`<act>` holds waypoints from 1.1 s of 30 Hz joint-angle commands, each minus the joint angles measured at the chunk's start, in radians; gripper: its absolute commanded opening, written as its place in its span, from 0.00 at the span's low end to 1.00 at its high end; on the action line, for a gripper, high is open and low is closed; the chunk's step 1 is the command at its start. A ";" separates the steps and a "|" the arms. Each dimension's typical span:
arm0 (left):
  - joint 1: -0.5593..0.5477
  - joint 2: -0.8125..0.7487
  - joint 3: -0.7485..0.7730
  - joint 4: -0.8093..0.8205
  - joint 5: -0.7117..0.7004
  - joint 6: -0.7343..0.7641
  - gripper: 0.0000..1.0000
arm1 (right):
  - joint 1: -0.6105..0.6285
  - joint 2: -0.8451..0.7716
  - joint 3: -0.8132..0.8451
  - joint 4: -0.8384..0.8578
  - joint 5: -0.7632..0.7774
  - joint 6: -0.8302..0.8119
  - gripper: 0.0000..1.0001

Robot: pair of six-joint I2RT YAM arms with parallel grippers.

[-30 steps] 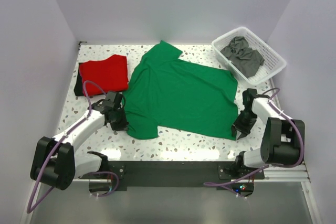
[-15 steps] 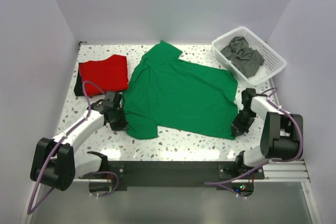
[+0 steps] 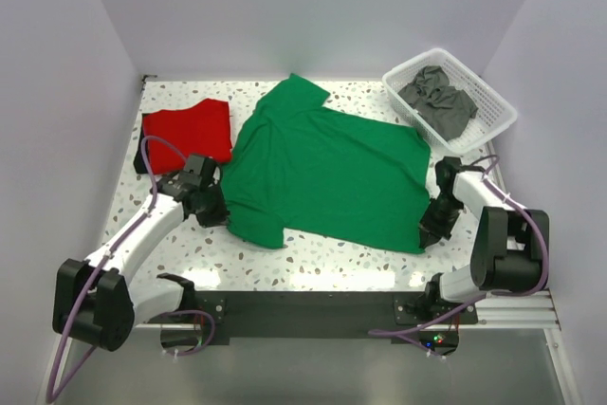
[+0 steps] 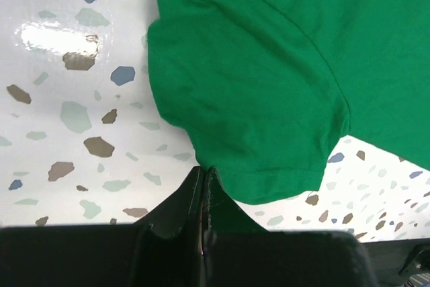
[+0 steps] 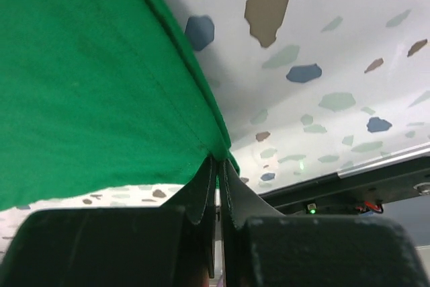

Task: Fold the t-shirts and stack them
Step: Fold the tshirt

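Note:
A bright green t-shirt (image 3: 327, 168) lies spread flat on the speckled table. My left gripper (image 3: 217, 213) is shut on its near-left sleeve edge; the left wrist view shows the jaws closed on the green cloth (image 4: 248, 99) at the gripper (image 4: 203, 169). My right gripper (image 3: 432, 231) is shut on the shirt's near-right corner; the right wrist view shows the green hem (image 5: 101, 85) pinched at the gripper (image 5: 219, 160). A folded red t-shirt (image 3: 188, 132) lies at the far left. A dark grey t-shirt sits crumpled in the basket.
A white lattice basket (image 3: 493, 101) stands at the far right corner. White walls close the table on three sides. The black front rail (image 3: 313, 305) runs along the near edge between the arm bases.
The left gripper has shifted slightly up. The right gripper has closed on the shirt's corner. The shirt has barely moved.

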 commanded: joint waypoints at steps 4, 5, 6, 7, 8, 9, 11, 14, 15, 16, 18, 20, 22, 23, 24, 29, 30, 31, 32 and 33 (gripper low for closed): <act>0.009 -0.070 0.083 -0.144 -0.041 -0.002 0.00 | 0.036 -0.075 0.050 -0.160 -0.001 -0.046 0.00; 0.009 -0.074 0.087 -0.154 -0.066 -0.004 0.00 | 0.047 -0.078 0.049 -0.175 -0.003 -0.045 0.00; 0.009 -0.085 0.090 -0.179 -0.069 -0.004 0.00 | 0.069 -0.078 0.050 -0.185 -0.006 -0.040 0.00; 0.008 -0.091 0.096 -0.188 -0.072 -0.004 0.00 | 0.084 -0.081 0.053 -0.191 -0.004 -0.039 0.00; 0.009 -0.096 0.098 -0.208 -0.077 -0.007 0.00 | 0.087 -0.084 0.055 -0.205 0.000 -0.031 0.00; 0.009 -0.106 0.098 -0.217 -0.077 -0.008 0.00 | 0.148 -0.087 0.058 -0.211 0.006 -0.025 0.00; 0.009 -0.119 0.100 -0.234 -0.078 -0.010 0.00 | 0.178 -0.088 0.058 -0.223 0.016 -0.017 0.00; 0.009 -0.157 0.109 -0.298 -0.093 -0.016 0.00 | 0.190 -0.109 0.035 -0.235 0.019 -0.013 0.00; 0.009 -0.166 0.110 -0.312 -0.098 -0.016 0.00 | 0.190 -0.121 0.026 -0.243 0.022 -0.014 0.00; 0.008 -0.177 0.112 -0.325 -0.101 -0.016 0.00 | 0.191 -0.130 0.021 -0.249 0.026 -0.016 0.00; 0.008 -0.200 0.106 -0.357 -0.109 -0.016 0.00 | 0.190 -0.163 0.014 -0.271 0.032 -0.019 0.00; 0.008 -0.212 0.098 -0.374 -0.101 -0.014 0.00 | 0.193 -0.181 0.024 -0.289 0.031 -0.010 0.00; 0.008 -0.232 0.086 -0.391 -0.083 -0.016 0.00 | 0.191 -0.196 0.035 -0.301 0.028 -0.007 0.00; 0.008 -0.240 0.081 -0.397 -0.071 -0.018 0.00 | 0.191 -0.199 0.035 -0.311 0.028 -0.008 0.00; 0.008 -0.257 0.075 -0.401 -0.064 -0.019 0.00 | 0.191 -0.207 0.030 -0.311 0.023 -0.007 0.00; 0.008 -0.260 0.080 -0.392 -0.057 -0.002 0.00 | 0.191 -0.212 0.035 -0.309 0.013 -0.007 0.00; 0.008 -0.239 0.099 -0.385 -0.057 0.004 0.00 | 0.193 -0.210 0.035 -0.311 0.008 -0.008 0.00; 0.008 -0.225 0.113 -0.377 -0.057 0.010 0.00 | 0.191 -0.210 0.035 -0.309 -0.006 -0.010 0.00; 0.008 -0.208 0.126 -0.356 -0.055 0.024 0.00 | 0.191 -0.210 0.034 -0.300 -0.007 -0.007 0.00; 0.008 -0.174 0.150 -0.342 -0.057 0.031 0.00 | 0.191 -0.206 0.033 -0.295 -0.007 -0.008 0.00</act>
